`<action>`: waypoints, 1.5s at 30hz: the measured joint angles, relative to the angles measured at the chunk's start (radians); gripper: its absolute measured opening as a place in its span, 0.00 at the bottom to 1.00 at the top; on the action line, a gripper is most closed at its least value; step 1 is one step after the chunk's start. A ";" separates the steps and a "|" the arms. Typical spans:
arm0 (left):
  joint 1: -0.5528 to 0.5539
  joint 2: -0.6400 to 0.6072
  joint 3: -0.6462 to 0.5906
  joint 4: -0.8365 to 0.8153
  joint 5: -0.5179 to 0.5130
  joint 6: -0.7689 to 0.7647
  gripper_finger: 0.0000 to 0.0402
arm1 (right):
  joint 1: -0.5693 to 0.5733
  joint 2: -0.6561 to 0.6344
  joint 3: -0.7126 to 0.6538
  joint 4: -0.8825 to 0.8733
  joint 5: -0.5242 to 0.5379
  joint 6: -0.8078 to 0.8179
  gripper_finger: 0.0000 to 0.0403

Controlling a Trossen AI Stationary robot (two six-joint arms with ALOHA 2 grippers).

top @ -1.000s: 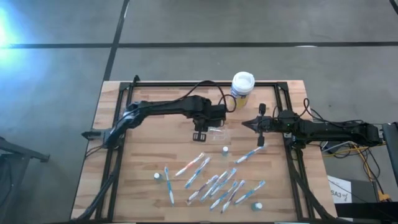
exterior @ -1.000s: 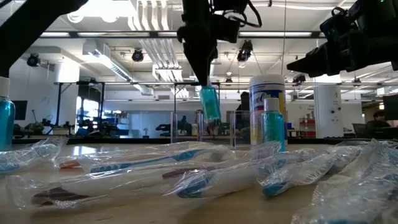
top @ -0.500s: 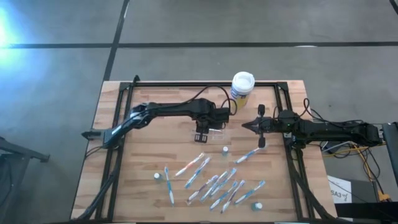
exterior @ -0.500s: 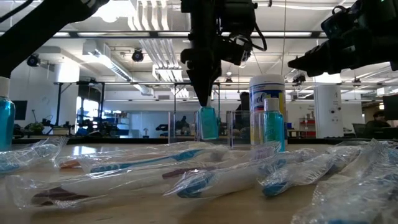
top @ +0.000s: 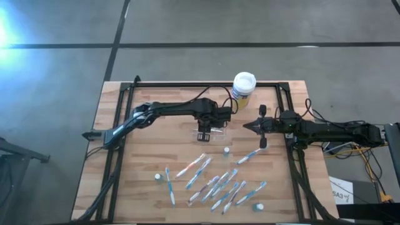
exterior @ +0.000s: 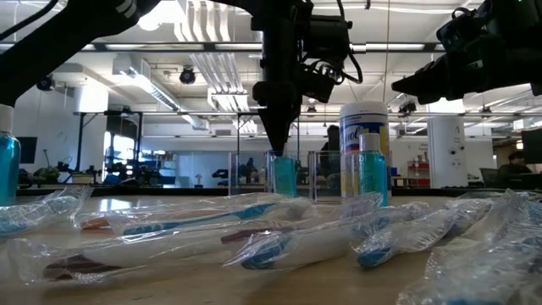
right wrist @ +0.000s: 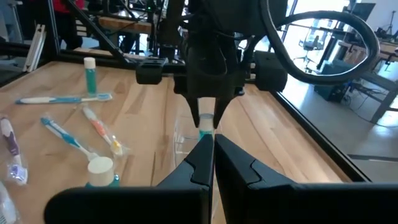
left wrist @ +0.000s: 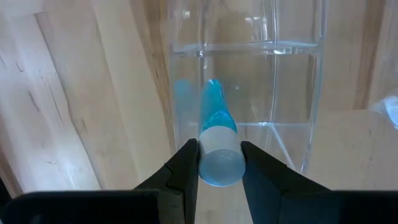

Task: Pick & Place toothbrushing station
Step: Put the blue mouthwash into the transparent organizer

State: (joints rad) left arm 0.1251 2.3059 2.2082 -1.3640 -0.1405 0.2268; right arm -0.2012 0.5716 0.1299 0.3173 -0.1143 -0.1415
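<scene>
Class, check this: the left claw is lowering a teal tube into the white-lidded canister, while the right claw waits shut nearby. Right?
Not quite. The left claw holds the teal tube over the clear holder, not the canister; the left wrist view shows it. The right claw does wait shut nearby.

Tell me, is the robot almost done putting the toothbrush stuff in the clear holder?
Not nearly. The left gripper is lowering one teal tube into the clear holder, gripping it by its white end. No other item shows inside the holder. The wrapped toothbrushes and three small tubes lie loose on the table. The right gripper hangs shut beside the holder, holding nothing.
</scene>
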 joint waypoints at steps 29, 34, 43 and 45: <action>0.005 0.002 -0.002 -0.016 -0.003 -0.027 0.41 | 0.000 0.000 0.000 0.000 0.000 0.011 0.02; 0.005 -0.041 -0.001 -0.036 -0.017 -0.046 0.42 | 0.000 0.000 0.000 0.000 0.000 0.011 0.02; 0.005 -0.178 -0.001 -0.122 -0.017 -0.124 0.42 | 0.000 0.001 0.001 0.000 0.000 0.012 0.02; 0.004 -0.227 -0.004 -0.137 -0.017 -0.160 0.41 | 0.000 0.000 0.001 0.000 0.000 0.019 0.02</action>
State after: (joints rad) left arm 0.1291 2.0790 2.2046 -1.5008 -0.1578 0.0667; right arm -0.2012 0.5720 0.1307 0.3174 -0.1139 -0.1229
